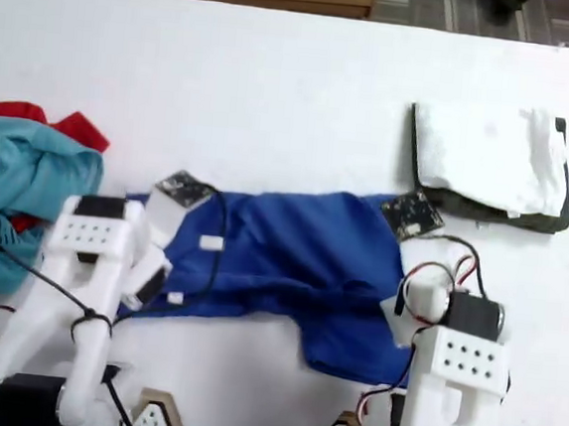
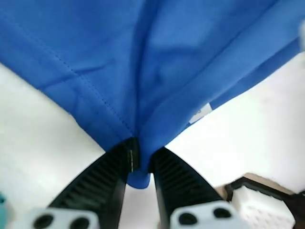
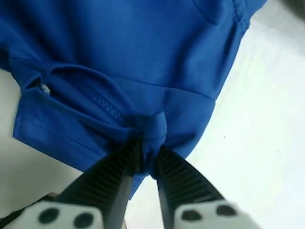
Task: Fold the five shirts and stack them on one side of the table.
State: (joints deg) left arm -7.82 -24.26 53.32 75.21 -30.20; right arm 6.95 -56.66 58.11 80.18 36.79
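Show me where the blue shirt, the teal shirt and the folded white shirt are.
blue shirt [image 1: 290, 258], high view, middle of the spread cloth.
teal shirt [image 1: 26, 182], high view, top of the crumpled heap.
folded white shirt [image 1: 484, 151], high view, centre of its top face.

Smooth, matt cloth is seen in the blue shirt [image 1: 290, 263], its hems picked out by fine stitched seams. It is pinched by the left gripper [image 2: 143, 160], whose fingers [image 2: 102, 176] are shown as black ribbed plastic with a dull sheen. The same ribbed black plastic is seen on the right gripper [image 3: 148, 153]. Under the blue shirt, the table [image 1: 276, 83] is read as white, smooth and matt. Beside the blue shirt, soft crumpled cloth is noted in the teal shirt [image 1: 17, 190]
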